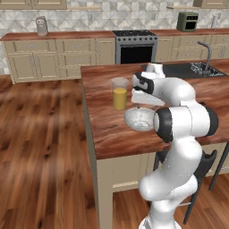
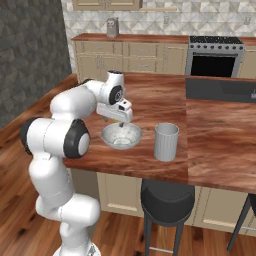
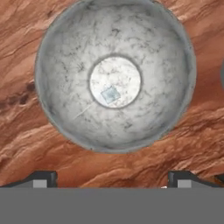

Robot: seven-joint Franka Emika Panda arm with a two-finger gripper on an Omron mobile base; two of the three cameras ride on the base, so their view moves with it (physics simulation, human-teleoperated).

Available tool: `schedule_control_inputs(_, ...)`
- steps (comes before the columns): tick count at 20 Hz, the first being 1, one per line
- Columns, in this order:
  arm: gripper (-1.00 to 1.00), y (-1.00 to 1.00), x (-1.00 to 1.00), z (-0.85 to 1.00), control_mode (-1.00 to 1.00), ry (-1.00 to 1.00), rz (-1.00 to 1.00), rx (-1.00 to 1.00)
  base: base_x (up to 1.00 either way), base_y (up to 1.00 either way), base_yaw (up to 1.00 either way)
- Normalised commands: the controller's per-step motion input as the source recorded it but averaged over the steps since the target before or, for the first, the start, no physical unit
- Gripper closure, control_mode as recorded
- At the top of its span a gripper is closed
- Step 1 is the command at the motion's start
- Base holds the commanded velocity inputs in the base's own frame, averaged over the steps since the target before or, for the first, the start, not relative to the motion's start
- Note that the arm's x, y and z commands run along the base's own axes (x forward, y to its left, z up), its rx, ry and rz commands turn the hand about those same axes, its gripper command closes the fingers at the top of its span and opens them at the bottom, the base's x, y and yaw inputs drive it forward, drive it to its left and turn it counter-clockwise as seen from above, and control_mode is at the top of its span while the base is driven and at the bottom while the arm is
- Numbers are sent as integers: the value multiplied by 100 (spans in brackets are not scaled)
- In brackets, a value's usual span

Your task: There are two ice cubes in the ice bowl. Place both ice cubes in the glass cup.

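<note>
- Kitchen with wood floor, cream cabinets along the back wall, a black oven (image 1: 135,48) and a sink with tap (image 1: 206,59); in front stands a reddish wood desk (image 2: 165,100) carrying the things.
- Arm: white, with dark joints, folded over the near edge of the desk, its wrist bent so that the hand points straight down.
- Pincer (image 2: 120,124): one, hanging just above the bowl, jaws spread wide; nothing between the two dark tips at the bottom corners of the hand view.
- Bowl (image 3: 61,100): one, shallow, round, marbled grey, on the desk directly below the pincer, not touched by it.
- Ice cube (image 3: 110,94): one seen, small, pale blue, lying on the flat centre of the bowl, a little off the middle; a second cube cannot be made out.
- Cup (image 2: 166,141): one, short, straight-sided, greyish, upright on the desk just beside the bowl, apart from it; what it holds cannot be told.
- Tall glass (image 1: 119,93): one, holding orange liquid, upright near the bowl on the other side.
- Stools (image 2: 167,198): at least two, dark seats, under the desk edge.
</note>
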Motion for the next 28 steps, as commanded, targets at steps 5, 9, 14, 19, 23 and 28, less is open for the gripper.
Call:
schedule_control_inputs(5,-100,0,56,-52,-100,17,1,0,0,0,0)
schedule_control_inputs(9,-100,0,23,-67,-100,11,4,0,0,0,0)
schedule_control_inputs(14,-100,0,7,-67,-100,1,4,0,0,0,0)
schedule_control_inputs(19,-100,0,41,-36,-100,0,3,0,0,0,0)
schedule_control_inputs(23,-100,0,44,-35,-100,-1,4,0,0,0,0)
schedule_control_inputs(28,-100,0,10,-41,-100,0,5,0,0,0,0)
